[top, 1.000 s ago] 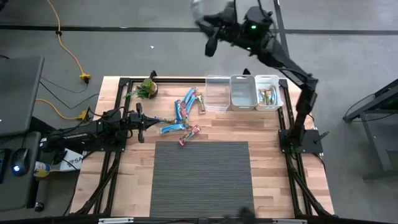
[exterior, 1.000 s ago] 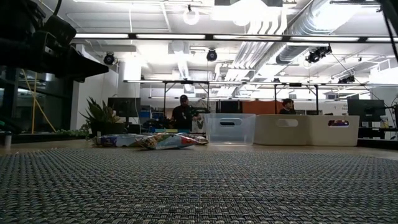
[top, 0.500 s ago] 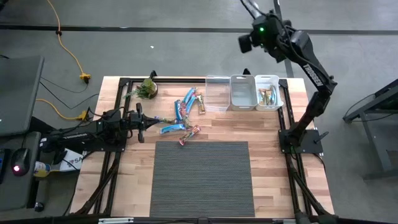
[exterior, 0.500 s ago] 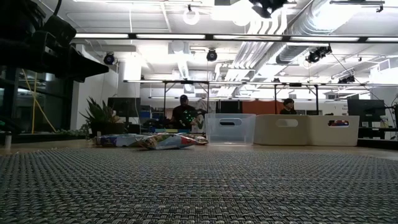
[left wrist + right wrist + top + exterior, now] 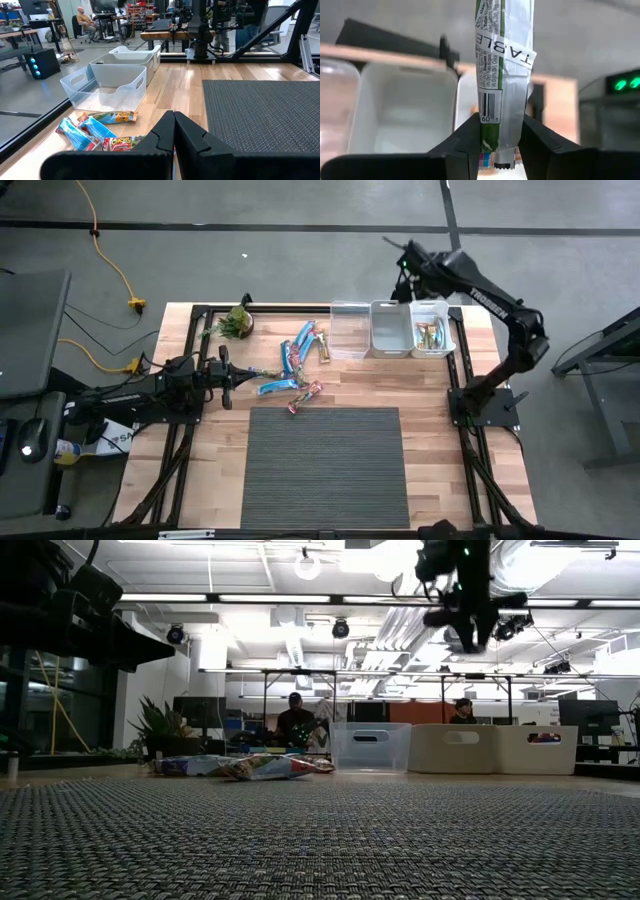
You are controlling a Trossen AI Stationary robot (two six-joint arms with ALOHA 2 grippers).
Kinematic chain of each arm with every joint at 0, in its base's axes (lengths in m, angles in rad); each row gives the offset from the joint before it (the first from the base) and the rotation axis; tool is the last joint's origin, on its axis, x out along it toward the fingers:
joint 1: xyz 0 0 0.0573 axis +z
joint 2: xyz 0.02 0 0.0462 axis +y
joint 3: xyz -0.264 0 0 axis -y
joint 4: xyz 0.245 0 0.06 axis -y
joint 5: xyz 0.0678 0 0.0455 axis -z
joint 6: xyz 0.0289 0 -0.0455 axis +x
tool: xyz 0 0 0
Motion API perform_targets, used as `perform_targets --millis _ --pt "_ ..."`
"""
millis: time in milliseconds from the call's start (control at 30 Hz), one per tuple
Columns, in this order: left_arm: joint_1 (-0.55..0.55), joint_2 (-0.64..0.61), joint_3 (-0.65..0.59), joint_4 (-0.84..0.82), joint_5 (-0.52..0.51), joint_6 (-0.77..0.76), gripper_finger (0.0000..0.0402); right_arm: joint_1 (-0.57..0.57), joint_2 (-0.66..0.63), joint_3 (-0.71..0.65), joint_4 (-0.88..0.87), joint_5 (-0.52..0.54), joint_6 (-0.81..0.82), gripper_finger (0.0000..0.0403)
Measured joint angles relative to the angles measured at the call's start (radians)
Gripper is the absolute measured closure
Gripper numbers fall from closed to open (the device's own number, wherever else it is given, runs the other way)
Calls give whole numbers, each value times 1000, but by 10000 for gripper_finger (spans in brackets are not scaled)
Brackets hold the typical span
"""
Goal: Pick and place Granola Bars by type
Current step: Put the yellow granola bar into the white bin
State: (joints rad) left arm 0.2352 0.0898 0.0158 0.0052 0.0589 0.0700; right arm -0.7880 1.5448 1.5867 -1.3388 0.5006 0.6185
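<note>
Several granola bars [image 5: 297,365], blue, blue-red-white and yellow-green, lie in a loose heap on the wood at the table's far left; the left wrist view also shows these bars [image 5: 95,132]. My left gripper [image 5: 226,370] rests shut beside the heap, its fingers [image 5: 174,127] pointing level across the table. My right gripper [image 5: 405,275] hangs high over the far edge, above the white bins, shut on a green-and-silver granola bar [image 5: 502,60]. In the low view the right gripper [image 5: 468,625] shows well above the bins. My right gripper pinches the green-and-silver bar by one short end [image 5: 492,131] between its two fingers. The bar stands across the fingers and sticks up toward the wrist camera. The fingers slant down from above toward the bins, and the bar is lifted clear of everything.
Three bins stand in a row at the table's far edge: a clear bin [image 5: 349,330], a white middle bin [image 5: 390,328] and a right bin [image 5: 431,330] with bars in it. A potted plant [image 5: 236,322] stands far left. A dark woven mat [image 5: 325,465] covers the near middle.
My right arm has swung down from high beyond the far edge toward the table's right, to above the bins. Its gripper has tipped to point downward and rolled, still holding the bar. It has come into the low view from above.
</note>
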Motion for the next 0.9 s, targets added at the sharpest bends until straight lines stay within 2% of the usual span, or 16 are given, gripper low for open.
perform_targets --millis 200,400,667,900 --pt "0 0 0 0 0 0 400 -4 -103 -306 134 -103 104 305" --pt "0 0 0 0 0 0 400 -18 -165 -518 252 -149 151 305" --pt "0 0 0 0 0 0 400 -63 -169 -684 442 -213 142 305" --pt "0 0 0 0 0 0 400 -89 -169 -721 541 -214 141 305"
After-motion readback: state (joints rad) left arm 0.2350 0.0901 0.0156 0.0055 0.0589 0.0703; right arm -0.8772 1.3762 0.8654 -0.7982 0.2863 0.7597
